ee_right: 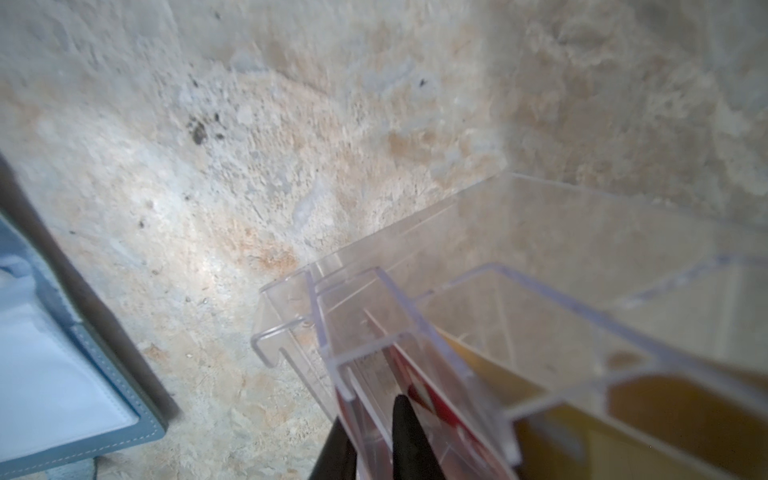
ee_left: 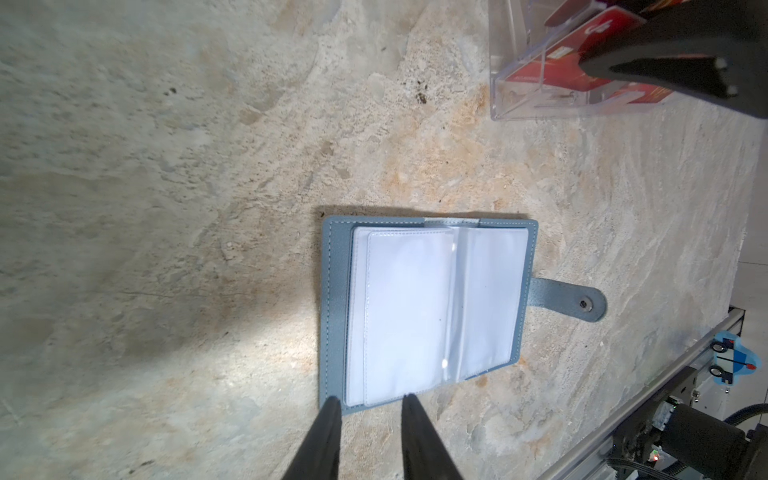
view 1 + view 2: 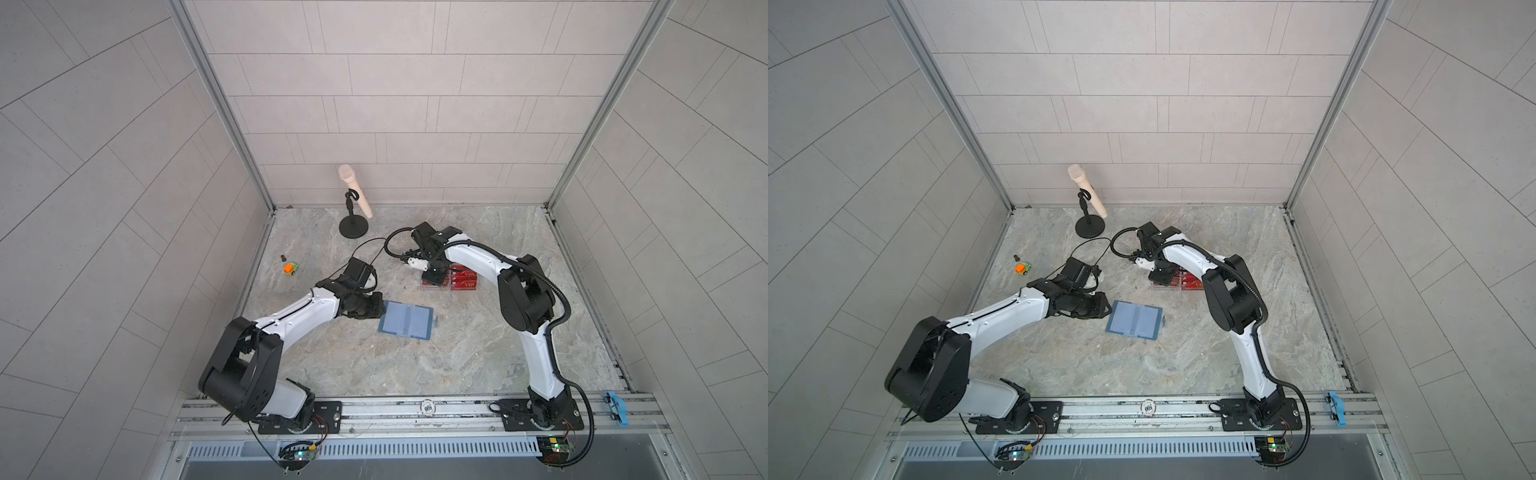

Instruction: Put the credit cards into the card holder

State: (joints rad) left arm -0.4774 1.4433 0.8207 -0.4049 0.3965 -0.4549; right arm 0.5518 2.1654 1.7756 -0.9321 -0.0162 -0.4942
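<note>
This is a robotics lab test cell. In both top views, grey tile-patterned wall panels [image 3: 395,104] close three sides, joined by aluminium corner posts [image 3: 224,108]. A marble-print tabletop [image 3: 415,365] fills the centre. Along the bottom edge, two robot arms [image 3: 299,316] are bolted to an aluminium rail [image 3: 374,415], with bare circuit boards [image 3: 305,456] wired below. Unrelated props stand left of centre: a microphone on a stand [image 3: 354,199] and a toy car [image 3: 291,269].

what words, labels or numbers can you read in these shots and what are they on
"VIP": gold letters on the red credit cards in the clear stand, seen in a top view.
Round badge on the front rail: dark print, too blurred to read.
Small label inside the clear stand, left wrist view: too blurred to read.
Card holder: no lettering visible.
</note>
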